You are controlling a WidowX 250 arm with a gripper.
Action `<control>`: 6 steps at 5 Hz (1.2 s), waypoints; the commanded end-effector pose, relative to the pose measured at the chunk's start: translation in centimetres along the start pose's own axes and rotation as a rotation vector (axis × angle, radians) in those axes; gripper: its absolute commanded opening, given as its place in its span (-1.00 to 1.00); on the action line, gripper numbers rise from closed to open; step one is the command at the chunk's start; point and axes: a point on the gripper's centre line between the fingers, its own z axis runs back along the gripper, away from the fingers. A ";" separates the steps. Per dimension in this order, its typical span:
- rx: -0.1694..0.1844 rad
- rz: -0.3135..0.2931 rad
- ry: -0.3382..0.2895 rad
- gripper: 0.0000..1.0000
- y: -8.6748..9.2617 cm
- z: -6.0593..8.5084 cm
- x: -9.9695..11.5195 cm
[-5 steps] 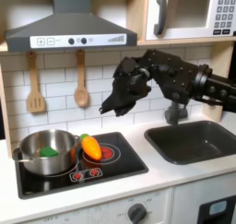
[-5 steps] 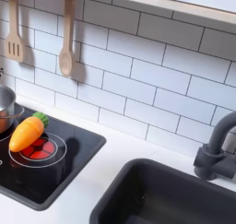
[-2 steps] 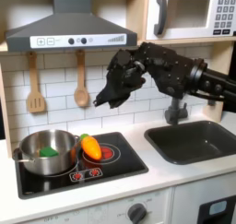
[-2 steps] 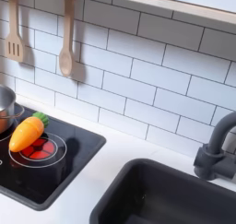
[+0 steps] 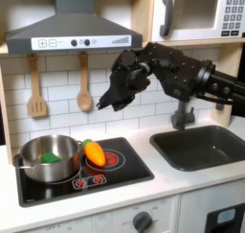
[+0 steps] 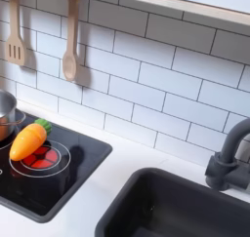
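Above the stove [image 5: 72, 174], the gripper [image 5: 113, 101] hangs — jaws' state unclear — with the carrot [image 5: 94, 152] below, slightly toward the first exterior view's left, tilted.

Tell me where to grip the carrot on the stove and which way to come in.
Grip the carrot across its thick orange middle, coming down from above. It lies tilted on the stove, its green top pointing toward the back wall; the pot side looks blocked and the side toward the first exterior view's right is free. The gripper hangs above it, jaw state unclear.
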 end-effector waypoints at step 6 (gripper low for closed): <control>-0.044 -0.053 -0.003 -1.00 0.1 0.4 -1.2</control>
